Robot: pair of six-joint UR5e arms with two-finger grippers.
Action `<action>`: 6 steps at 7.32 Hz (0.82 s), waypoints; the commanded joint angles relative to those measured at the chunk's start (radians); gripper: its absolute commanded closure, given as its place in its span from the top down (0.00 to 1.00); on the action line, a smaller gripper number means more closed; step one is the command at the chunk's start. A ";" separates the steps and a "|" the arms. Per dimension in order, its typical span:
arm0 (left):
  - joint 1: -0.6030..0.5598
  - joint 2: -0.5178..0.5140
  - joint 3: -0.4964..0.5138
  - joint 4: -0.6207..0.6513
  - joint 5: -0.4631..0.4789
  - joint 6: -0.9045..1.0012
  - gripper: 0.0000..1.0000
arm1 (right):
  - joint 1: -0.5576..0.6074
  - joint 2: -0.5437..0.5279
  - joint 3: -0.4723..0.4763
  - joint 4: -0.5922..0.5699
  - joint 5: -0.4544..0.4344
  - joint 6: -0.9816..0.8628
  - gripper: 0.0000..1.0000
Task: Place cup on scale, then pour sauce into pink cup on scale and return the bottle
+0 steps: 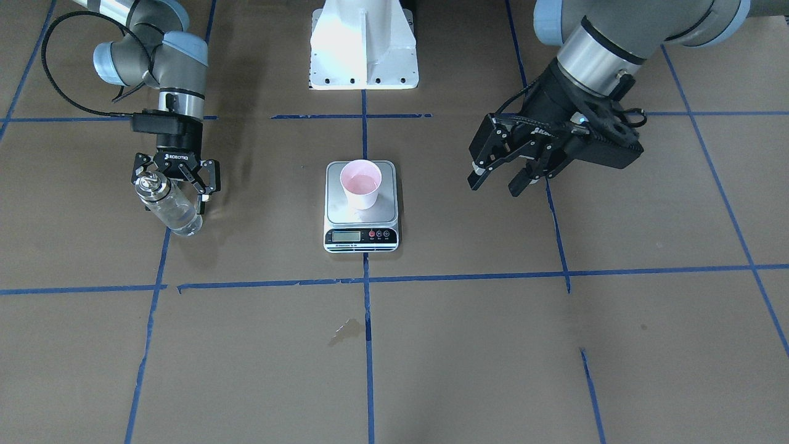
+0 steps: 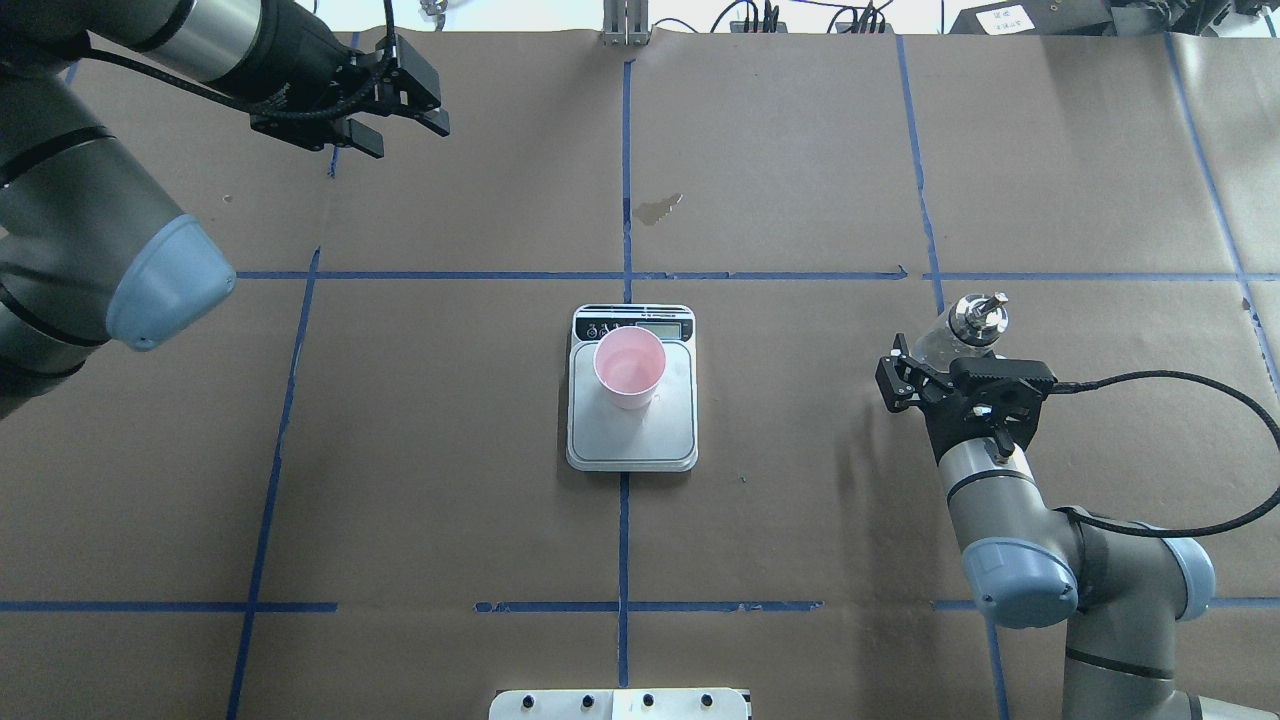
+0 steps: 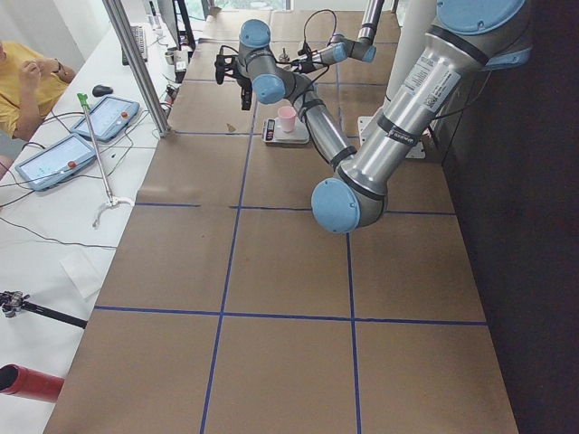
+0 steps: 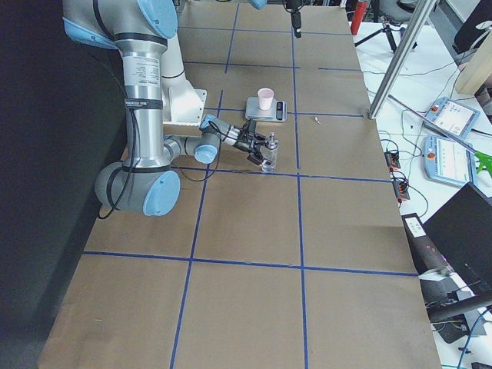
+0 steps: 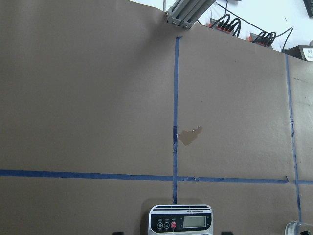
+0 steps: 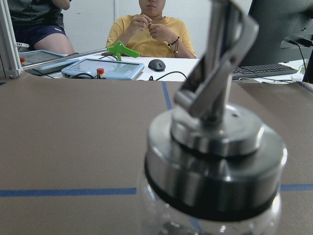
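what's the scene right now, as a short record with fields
cup: upright on the scale, some liquid inside
scale: centre of the table, display toward the operators' side
bottle: between the right gripper's fingers, upright, clear liquid inside, apparently at the table
right gripper: around the bottle below its silver cap
left gripper: open, empty, raised, away from the scale
table: brown paper, blue tape grid, small stain near the centre line
task stage: cup placed; bottle well away from the scale

text: "ROBOTIQ" | printed on: right gripper (image 1: pixel 175 185) body, left of frame | scale (image 1: pixel 361 209) display and button labels: too small to be read
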 commanded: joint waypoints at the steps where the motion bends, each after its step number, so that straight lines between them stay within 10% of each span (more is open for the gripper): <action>1: -0.078 0.068 0.002 0.000 0.008 0.212 0.73 | -0.003 -0.081 0.109 -0.001 0.049 0.001 1.00; 6: -0.279 0.319 0.007 0.000 0.009 0.783 0.73 | -0.037 -0.257 0.327 0.002 0.269 0.001 1.00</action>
